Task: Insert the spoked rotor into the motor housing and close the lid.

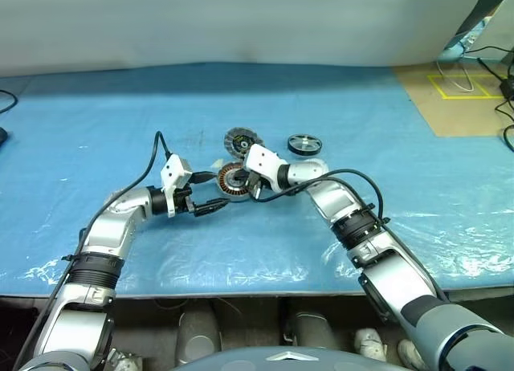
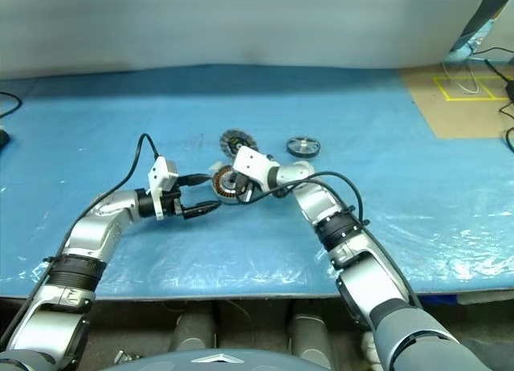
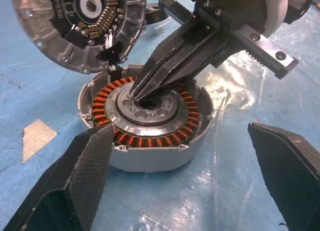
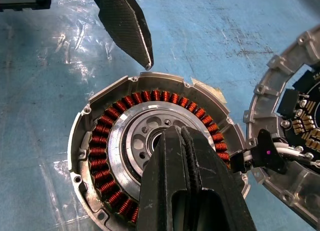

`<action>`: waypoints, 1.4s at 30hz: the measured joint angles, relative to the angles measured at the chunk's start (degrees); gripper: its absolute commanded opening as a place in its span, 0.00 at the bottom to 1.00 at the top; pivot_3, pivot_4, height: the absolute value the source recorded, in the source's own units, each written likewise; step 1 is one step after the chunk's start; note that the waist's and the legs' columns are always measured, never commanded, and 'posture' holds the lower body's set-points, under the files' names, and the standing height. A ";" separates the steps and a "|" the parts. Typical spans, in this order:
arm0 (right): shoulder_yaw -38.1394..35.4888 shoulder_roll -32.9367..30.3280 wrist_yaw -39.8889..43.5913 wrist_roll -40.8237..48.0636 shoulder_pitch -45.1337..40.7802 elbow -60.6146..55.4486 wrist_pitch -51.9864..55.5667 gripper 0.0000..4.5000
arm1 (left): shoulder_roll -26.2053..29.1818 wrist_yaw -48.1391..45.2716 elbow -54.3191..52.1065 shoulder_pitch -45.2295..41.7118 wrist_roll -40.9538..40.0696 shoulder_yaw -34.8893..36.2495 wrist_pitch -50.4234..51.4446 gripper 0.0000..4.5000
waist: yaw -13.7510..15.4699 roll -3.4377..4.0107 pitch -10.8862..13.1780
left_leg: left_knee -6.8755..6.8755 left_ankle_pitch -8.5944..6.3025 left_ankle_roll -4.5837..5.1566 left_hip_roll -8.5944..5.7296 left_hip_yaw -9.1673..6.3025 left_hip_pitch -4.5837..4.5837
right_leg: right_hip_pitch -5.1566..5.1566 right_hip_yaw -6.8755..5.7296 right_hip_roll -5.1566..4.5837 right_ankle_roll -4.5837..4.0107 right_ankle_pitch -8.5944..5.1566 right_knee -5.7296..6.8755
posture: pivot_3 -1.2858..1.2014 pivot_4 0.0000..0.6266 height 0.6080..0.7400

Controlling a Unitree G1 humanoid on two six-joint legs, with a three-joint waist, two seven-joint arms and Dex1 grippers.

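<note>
The short round silver-grey motor housing, ringed inside with copper-brown windings, is sitting open near the middle of the blue plastic-covered surface. The round silver-grey lid is leaning against it, wired to it and showing its circuit face. The small black-rimmed spoked rotor is lying flat, apart, toward the surface's far edge.

The right gripper is pressed together, holding nothing, its tips resting in the housing's central hub. The left gripper is spread wide just beside the housing.

The rotor is likely rigid, light and smooth. Take hold across its black rim. Avoid touching the fragile windings and lid wires.
</note>
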 measured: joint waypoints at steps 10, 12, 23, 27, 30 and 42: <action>-13.79 1.38 4.22 16.71 1.76 -7.14 16.14 0.01 | -0.13 -0.56 0.00 -0.32 -0.06 -0.05 0.60 1.00 | -0.12 0.02 0.01 | 0.01 0.02 0.01 0.10 0.02 -0.48 | -0.40 -0.07 0.10 0.19 0.12 0.02 | 0.52 0.24 1.00; -13.11 0.87 4.26 16.54 1.50 -8.09 16.13 0.01 | -0.13 -0.65 -0.01 -0.64 -0.07 -0.05 0.82 1.00 | -0.08 0.02 0.01 | -0.09 0.02 0.01 0.11 0.02 -0.47 | -0.40 -0.09 0.11 0.20 0.12 -0.02 | 0.52 0.24 1.00; -2.99 0.27 2.30 7.73 2.62 -6.44 9.83 0.01 | -0.22 -0.43 -0.53 -1.50 -0.16 -0.04 1.88 1.00 | -0.08 0.02 0.02 | -0.06 0.01 -0.01 0.07 0.02 -0.48 | -0.39 -0.07 0.06 0.06 0.04 -0.05 | 0.52 0.24 1.00; -2.75 0.89 1.05 6.49 1.46 -3.23 6.64 0.01 | -0.24 -0.27 -1.37 -1.07 -0.18 -0.04 1.88 1.00 | -0.10 0.02 0.01 | -0.05 0.01 -0.01 0.07 0.02 -0.45 | -0.38 -0.06 0.05 0.03 0.02 -0.01 | 0.52 0.24 1.00; -1.99 0.68 0.98 5.26 1.08 -2.77 5.90 0.01 | -0.24 -0.20 -1.76 -0.75 -0.18 -0.03 1.88 1.00 | -0.10 0.02 0.01 | -0.01 0.01 -0.01 0.06 0.02 -0.43 | -0.35 -0.06 0.05 0.03 0.02 0.00 | 0.52 0.24 1.00; 4.54 -0.63 -0.18 -3.66 -0.58 -5.19 4.90 0.01 | -1.00 -0.17 -1.40 -0.52 -0.12 -0.04 1.76 1.00 | -0.12 0.01 -0.01 | -0.02 0.00 -0.01 0.04 0.04 0.06 | 0.03 0.00 0.03 0.01 0.00 0.00 | 0.52 0.24 1.00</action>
